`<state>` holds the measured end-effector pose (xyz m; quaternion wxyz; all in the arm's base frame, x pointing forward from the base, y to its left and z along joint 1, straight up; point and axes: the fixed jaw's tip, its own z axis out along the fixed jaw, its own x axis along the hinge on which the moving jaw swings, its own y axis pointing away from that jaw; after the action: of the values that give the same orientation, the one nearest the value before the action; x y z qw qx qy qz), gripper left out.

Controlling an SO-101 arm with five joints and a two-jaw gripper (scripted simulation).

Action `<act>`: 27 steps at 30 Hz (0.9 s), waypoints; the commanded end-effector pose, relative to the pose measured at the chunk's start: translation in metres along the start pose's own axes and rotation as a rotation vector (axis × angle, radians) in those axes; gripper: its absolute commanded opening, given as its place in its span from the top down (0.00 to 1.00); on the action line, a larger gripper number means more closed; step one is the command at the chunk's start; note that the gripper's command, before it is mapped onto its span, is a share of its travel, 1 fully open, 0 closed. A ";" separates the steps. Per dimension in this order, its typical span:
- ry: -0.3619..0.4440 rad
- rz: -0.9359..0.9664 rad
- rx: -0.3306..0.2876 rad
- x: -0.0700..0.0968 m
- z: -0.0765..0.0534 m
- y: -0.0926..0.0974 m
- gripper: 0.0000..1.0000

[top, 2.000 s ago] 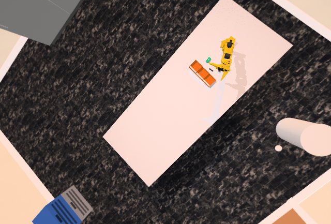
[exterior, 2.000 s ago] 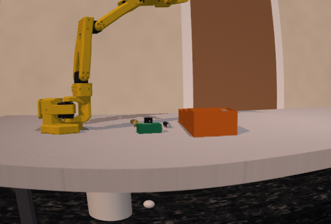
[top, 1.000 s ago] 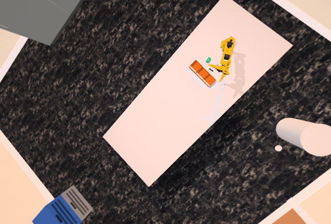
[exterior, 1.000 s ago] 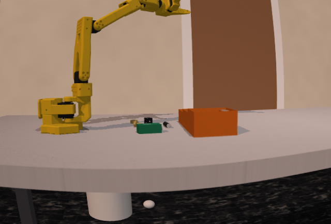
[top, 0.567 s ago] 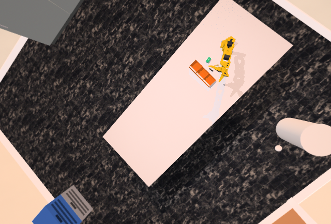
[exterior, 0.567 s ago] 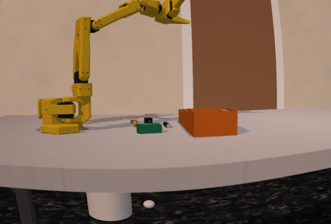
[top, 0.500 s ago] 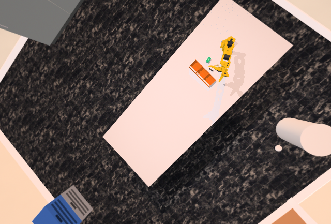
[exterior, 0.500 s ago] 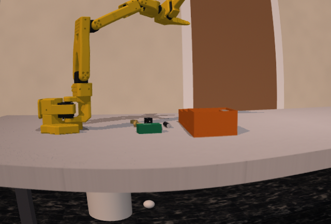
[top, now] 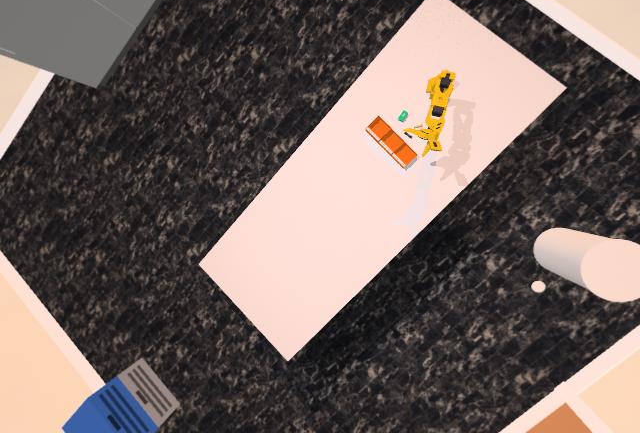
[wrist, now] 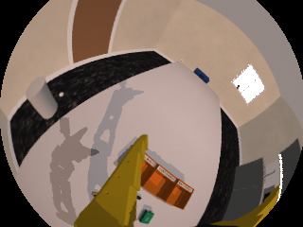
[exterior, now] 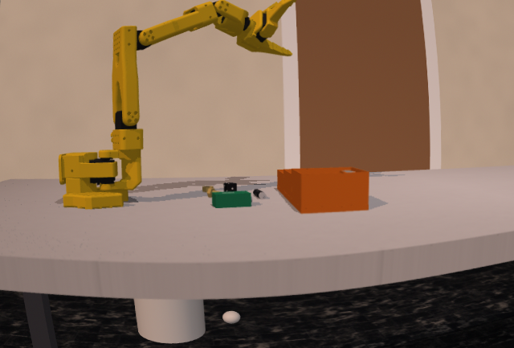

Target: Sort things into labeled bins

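A row of orange bins (exterior: 328,188) with three compartments stands on the table; it also shows from above (top: 391,142) and in the wrist view (wrist: 166,182). A green block (exterior: 230,198) lies on the table between the arm's base and the bins, also seen in the top view (top: 403,116) and in the wrist view (wrist: 147,216). Behind it lie a small black part (exterior: 229,186), a brass piece (exterior: 207,190) and a small black-and-white cylinder (exterior: 259,193). My gripper (exterior: 286,24) is high above the table, wide open and empty, up and left of the bins.
The arm's base (exterior: 93,178) stands at the left of the table. The table's far edge runs well behind the bins. A white cylinder (top: 589,263) and a small white ball (top: 538,286) lie on the floor.
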<state>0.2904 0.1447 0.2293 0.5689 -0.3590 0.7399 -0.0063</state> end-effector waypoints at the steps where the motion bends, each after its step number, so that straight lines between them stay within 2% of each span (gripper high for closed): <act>1: -0.023 -0.039 0.009 -0.006 -0.013 -0.003 0.00; 8: 0.016 -0.086 -0.009 0.002 -0.015 0.001 0.00; 9: 0.060 -0.079 -0.034 0.013 -0.006 0.006 0.00; 25: 0.156 -0.209 -0.100 0.037 -0.015 0.017 0.00; 26: 0.198 -0.201 -0.126 0.047 -0.007 0.022 0.00; 27: 0.204 -0.210 -0.132 0.049 -0.008 0.023 0.00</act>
<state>0.2691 0.1337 0.1810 0.4638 -0.4628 0.7538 -0.0512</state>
